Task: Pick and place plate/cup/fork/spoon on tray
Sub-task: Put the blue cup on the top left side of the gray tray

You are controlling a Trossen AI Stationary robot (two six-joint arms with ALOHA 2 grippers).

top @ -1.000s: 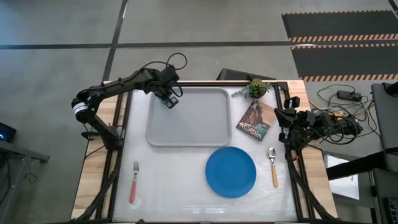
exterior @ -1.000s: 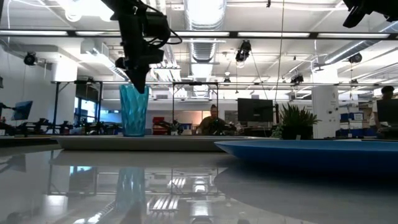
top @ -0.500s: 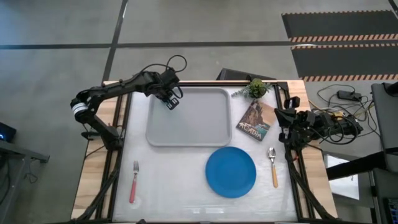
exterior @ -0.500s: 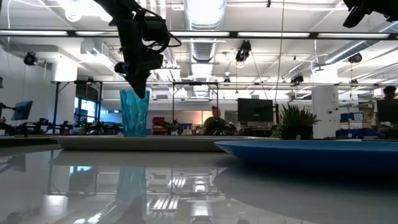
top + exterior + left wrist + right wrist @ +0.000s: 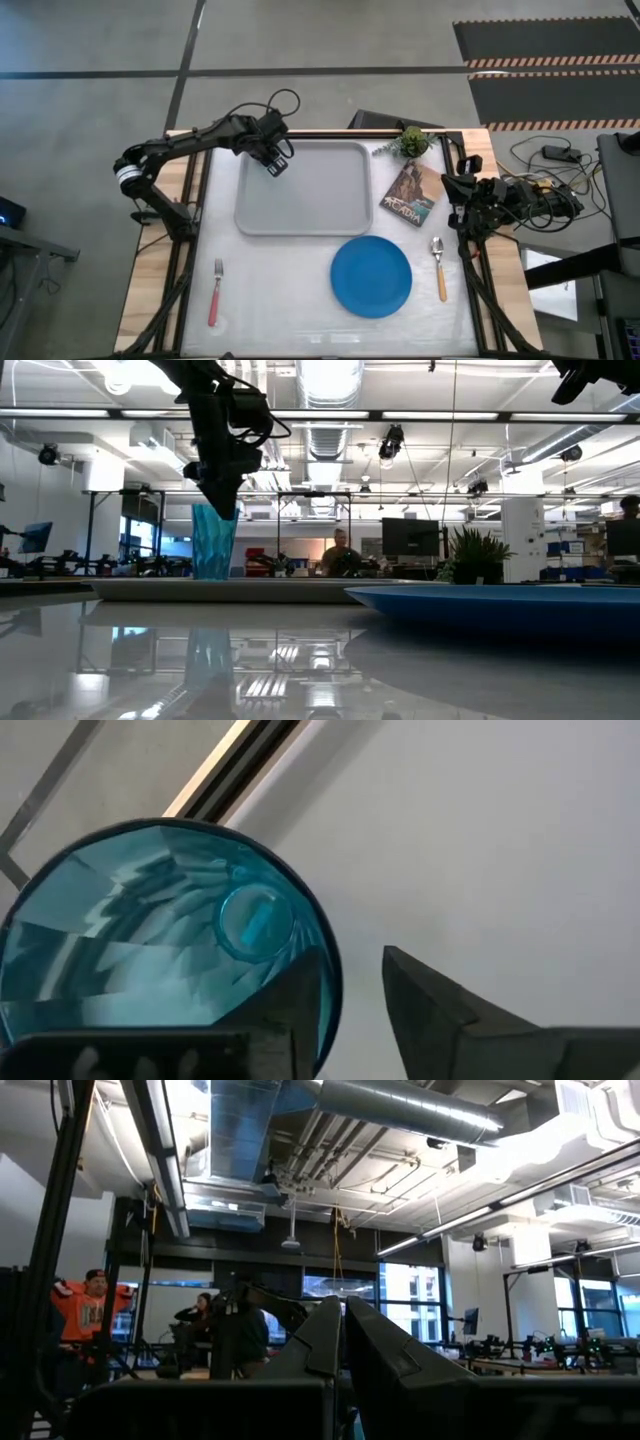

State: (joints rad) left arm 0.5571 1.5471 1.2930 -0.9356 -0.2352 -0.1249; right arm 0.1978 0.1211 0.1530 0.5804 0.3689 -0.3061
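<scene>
On the tray [image 5: 320, 205], far-left corner: 1 cup [image 5: 214, 542], upright, nothing visible inside it in the left wrist view. Left gripper [image 5: 274, 160] sits over it, fingers narrowly apart with 1 finger [image 5: 285, 1010] inside the rim and the other outside, straddling the wall; contact with the wall can't be confirmed. Rest of tray is bare.

Off the tray, on the table [image 5: 280, 290]: 1 plate [image 5: 371, 276] just near of the tray, 1 spoon [image 5: 440, 268] right of the plate, 1 fork [image 5: 215, 291] at the near left. Also 1 card [image 5: 410, 195] and 1 plant [image 5: 412, 141] right of the tray.

Right gripper [image 5: 343, 1342] parked at the right table edge, fingers closed, empty.
</scene>
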